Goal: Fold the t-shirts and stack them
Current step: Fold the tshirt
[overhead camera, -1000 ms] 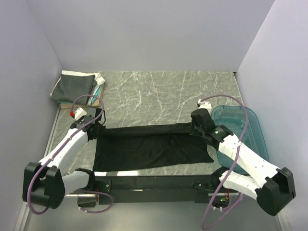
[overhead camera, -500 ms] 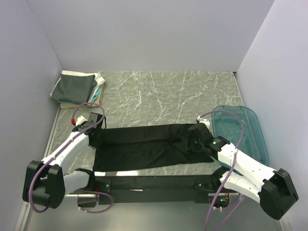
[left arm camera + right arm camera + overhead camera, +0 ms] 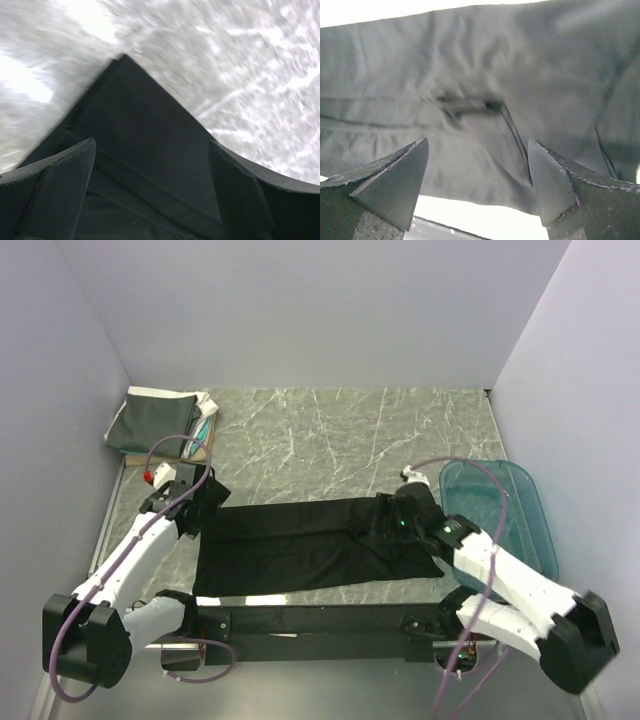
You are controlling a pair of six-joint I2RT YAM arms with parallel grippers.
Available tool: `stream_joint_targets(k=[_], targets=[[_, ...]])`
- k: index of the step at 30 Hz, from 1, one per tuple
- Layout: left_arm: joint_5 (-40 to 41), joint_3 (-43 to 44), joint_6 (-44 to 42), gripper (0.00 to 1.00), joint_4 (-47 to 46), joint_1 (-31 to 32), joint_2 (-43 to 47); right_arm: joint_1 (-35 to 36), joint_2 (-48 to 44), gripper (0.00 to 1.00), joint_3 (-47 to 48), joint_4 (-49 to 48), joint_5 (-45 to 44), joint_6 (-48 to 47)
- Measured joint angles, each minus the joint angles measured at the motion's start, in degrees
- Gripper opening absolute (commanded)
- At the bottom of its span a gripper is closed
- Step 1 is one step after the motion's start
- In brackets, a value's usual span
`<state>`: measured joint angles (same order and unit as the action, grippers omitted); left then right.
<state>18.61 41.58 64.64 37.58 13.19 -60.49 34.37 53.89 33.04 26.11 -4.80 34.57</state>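
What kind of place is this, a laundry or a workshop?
Probably a robot test booth: plain walls box in a marble-patterned table, the left arm and right arm are bolted at its near edge, and a black t-shirt lies spread between them.

Spread t-shirt (image 3: 310,545) lies flat on the near middle of the worktop (image 3: 340,430), long side running left to right. Stack of folded t-shirts (image 3: 160,420) sits in the far left corner. Tub (image 3: 525,505) at the right edge, just right of the spread t-shirt. Left tool (image 3: 203,505) over its far left corner; right tool (image 3: 392,520) over its right part.
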Motion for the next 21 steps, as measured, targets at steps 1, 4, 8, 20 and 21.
stream_joint_targets(k=[1, 4, 8, 20, 21], targets=[[-0.98, 0.0, -0.44, 0.99, -0.81, 0.11, -0.44, 0.0, 2.08, 0.86, 1.25, -0.85, -0.07, -0.48], [-4.15, -0.11, -1.84, 1.0, -4.31, 0.48, -3.91, 0.0, 10.29, 0.76, 4.94, -3.89, -0.28, -2.34], [-5.99, -0.2, -3.21, 1.0, -6.78, 0.79, -10.14, 0.0, 19.98, 0.52, 8.44, -5.57, -1.92, -3.32], [-5.73, -2.51, -4.07, 1.0, -8.39, 0.87, -16.37, 0.07, 27.5, 0.11, 8.55, -6.19, -0.76, -2.64], [-5.68, -2.49, -4.07, 1.0, -8.48, 0.87, -16.5, 0.11, 27.17, 0.07, 8.15, -6.27, -0.24, -2.51]])
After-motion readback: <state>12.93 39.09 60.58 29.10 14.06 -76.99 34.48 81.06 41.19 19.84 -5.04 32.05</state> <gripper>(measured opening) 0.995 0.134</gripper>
